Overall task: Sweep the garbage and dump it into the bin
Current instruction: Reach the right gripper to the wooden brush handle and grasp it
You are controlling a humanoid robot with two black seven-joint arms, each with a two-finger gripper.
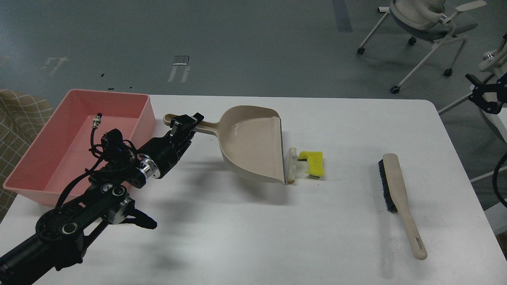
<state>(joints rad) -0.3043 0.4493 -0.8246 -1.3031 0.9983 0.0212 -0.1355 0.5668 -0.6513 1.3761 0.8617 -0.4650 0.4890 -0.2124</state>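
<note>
The beige dustpan (253, 144) is held above the white table (253, 229), mouth facing right. My left gripper (187, 122) is shut around its handle near the far end. The garbage lies just outside the pan's mouth: the off-white bread-like slice (292, 166) nearest the lip, and the yellow sponge piece (313, 163) touching it on the right. The pink bin (47, 158) stands at the table's left edge, beside my left arm, and holds no garbage. A black forked part of my right arm (485, 95) shows at the right edge, off the table.
A beige hand brush (398, 198) with black bristles lies on the right of the table, handle toward me. Office chairs (427, 23) stand on the floor behind the far right corner. A checked fabric seat (20, 114) is left of the bin.
</note>
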